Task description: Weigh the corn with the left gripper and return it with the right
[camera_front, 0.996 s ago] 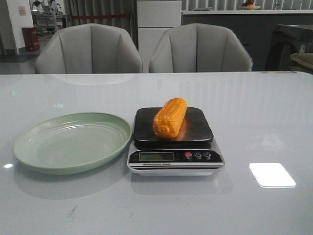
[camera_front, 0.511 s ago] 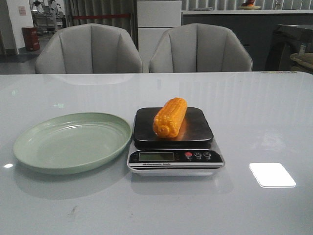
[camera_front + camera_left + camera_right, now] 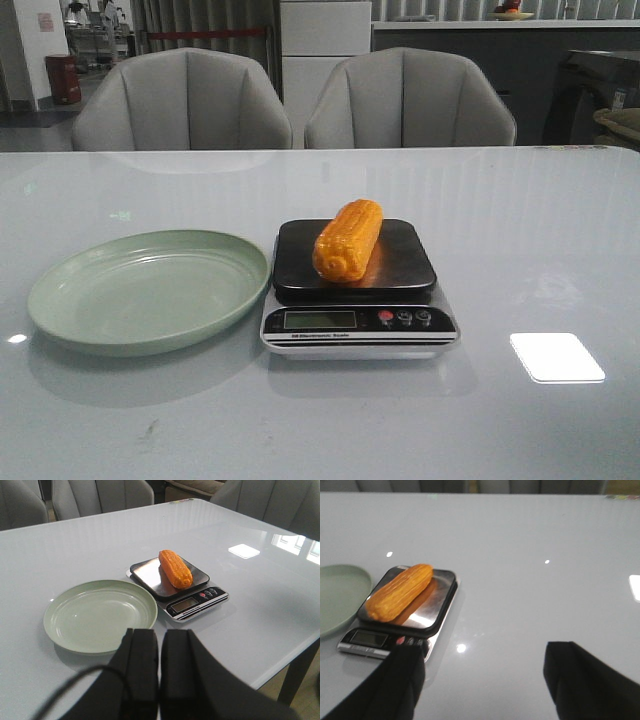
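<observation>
Broadly, I start with the worktop: a wide, glossy pale-grey slab that mirrors the ceiling lights, hard and slick, so anything dropped on it would likely skid or roll. Next in size is the plate, a shallow round pale-green dish with a smooth matt rim, lying just ahead of my left jaws and a little to one side, close beside the scale. Those left jaws are shut, finger against finger, holding nothing. The scale is a flat silver body with a square black platform, a small display and a row of buttons along the near edge; it lies ahead of my right jaws and off toward the plate side. The right jaws are spread wide and empty, hanging well short of it.

Smallest is the corn, lying on its side across the platform, free of either arm. It is a stubby orange-yellow cob, blunt at both ends, ribbed with rows of kernels. I judge it light and fairly stiff, the ribbing giving some purchase, though the round body may roll. I would close across its middle, square to its length.
</observation>
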Controlling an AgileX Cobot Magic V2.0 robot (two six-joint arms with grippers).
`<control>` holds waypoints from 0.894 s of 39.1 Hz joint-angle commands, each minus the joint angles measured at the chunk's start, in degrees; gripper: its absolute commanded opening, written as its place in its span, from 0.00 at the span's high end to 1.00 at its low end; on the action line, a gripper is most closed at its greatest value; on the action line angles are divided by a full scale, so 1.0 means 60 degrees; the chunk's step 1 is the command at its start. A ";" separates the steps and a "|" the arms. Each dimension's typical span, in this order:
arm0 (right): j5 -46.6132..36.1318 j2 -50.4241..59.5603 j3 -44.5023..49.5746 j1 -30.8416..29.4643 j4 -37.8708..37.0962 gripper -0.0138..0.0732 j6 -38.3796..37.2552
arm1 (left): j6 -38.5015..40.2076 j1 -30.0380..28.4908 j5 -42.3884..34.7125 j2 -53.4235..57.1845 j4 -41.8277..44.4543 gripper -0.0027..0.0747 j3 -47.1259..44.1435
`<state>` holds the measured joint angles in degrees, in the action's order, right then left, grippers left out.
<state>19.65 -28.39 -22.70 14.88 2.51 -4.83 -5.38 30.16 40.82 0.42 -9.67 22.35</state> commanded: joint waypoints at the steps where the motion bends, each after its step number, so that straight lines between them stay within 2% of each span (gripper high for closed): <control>1: -0.0009 -0.1012 -0.1015 0.0750 -0.0012 0.14 0.0361 | 0.0012 0.0032 -0.0684 0.0023 -0.0096 0.81 0.0232; 6: -0.0018 -0.2266 -0.1770 0.1642 0.0086 0.14 0.0473 | 0.0012 0.0032 -0.0684 0.0023 -0.0096 0.81 0.0232; 13: 0.0282 -0.4144 -0.2997 0.2384 0.0792 0.14 0.0464 | 0.0012 0.0032 -0.0684 0.0023 -0.0096 0.81 0.0232; 35: 0.2998 -0.9901 -0.8300 0.2656 0.0912 0.14 -0.2444 | 0.0012 0.0032 -0.0684 0.0060 -0.0096 0.81 0.0232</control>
<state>37.57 -86.02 -66.95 30.67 7.93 -16.40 -5.38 30.16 40.82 0.42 -9.67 22.35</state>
